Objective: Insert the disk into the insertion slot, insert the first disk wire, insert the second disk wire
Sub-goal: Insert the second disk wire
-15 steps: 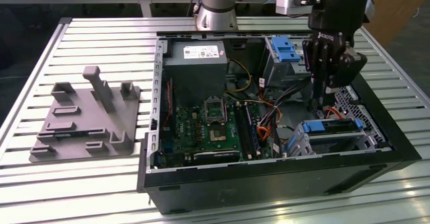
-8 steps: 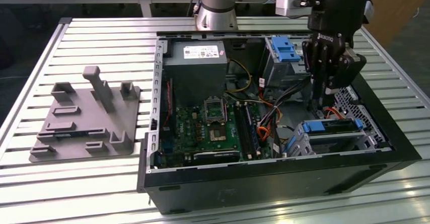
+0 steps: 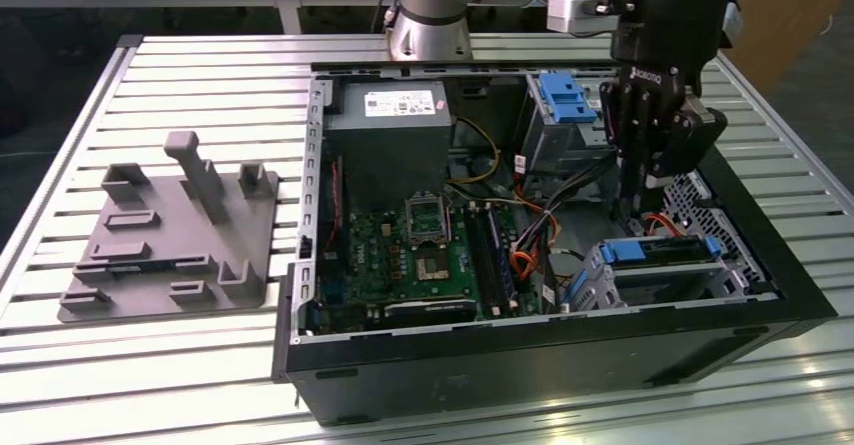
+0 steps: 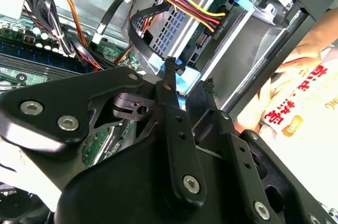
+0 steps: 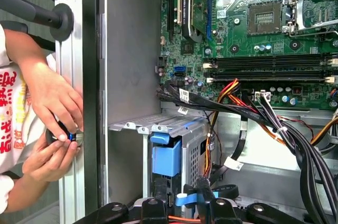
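A slatted aluminium table (image 3: 200, 55) carries everything. On it, toward the exterior view's right, an open black computer case (image 3: 534, 350) lies with its insides facing up. At the exterior view's left a grey fixture plate (image 3: 147, 265) with upright pegs sits well apart from it. The robot arm (image 3: 430, 10) rises behind the far edge of the case.

Inside the case, the power supply (image 3: 387, 140) is at the far end, with the green motherboard (image 3: 400, 255) nearer. A tall grey cage (image 3: 554, 130) with a blue latch stands far right. The insertion slot (image 3: 674, 283) (image 5: 179, 123) is in the near right corner, and the disk (image 3: 661, 252) (image 5: 167, 158) already lies inside it, its blue carrier showing.

The gripper (image 3: 638, 205) (image 4: 189, 73) (image 5: 181, 187) hangs just beyond the slot's far end, among loose cables. Its fingers (image 4: 170, 92) are part open, and they have not yet closed on anything.

Outside the case wall, a person's hands (image 5: 53, 100) (image 4: 296, 63) rest at the table edge, holding a small round object (image 5: 69, 137).
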Robot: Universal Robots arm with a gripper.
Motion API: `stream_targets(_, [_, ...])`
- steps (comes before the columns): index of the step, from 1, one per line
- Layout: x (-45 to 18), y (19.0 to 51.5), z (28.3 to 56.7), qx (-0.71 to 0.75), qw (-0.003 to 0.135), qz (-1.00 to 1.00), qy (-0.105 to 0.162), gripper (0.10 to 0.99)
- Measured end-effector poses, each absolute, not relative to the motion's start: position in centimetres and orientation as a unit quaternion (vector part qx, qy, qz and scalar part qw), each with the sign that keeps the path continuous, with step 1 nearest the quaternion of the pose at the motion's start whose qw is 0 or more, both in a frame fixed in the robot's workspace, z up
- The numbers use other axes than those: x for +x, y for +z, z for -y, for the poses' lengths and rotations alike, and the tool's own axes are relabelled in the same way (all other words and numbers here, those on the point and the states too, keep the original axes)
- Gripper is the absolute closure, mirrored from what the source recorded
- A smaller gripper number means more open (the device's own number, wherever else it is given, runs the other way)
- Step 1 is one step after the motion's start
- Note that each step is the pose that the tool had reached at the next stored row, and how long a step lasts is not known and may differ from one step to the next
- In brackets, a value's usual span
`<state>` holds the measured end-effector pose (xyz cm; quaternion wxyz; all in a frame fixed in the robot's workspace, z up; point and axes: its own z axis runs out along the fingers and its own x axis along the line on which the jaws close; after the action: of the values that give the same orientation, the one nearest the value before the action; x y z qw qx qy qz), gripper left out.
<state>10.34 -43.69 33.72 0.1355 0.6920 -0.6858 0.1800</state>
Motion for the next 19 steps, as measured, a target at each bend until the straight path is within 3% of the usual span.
stream_targets(3, [10.34, 33.69, 43.69, 0.692, 0.135, 0.686, 0.18, 0.741])
stream_targets(4, [10.34, 33.67, 43.69, 0.692, 0.135, 0.686, 0.18, 0.816])
stream_targets(19, [10.34, 33.46, 43.84, 0.694, 0.13, 0.686, 0.176, 0.816])
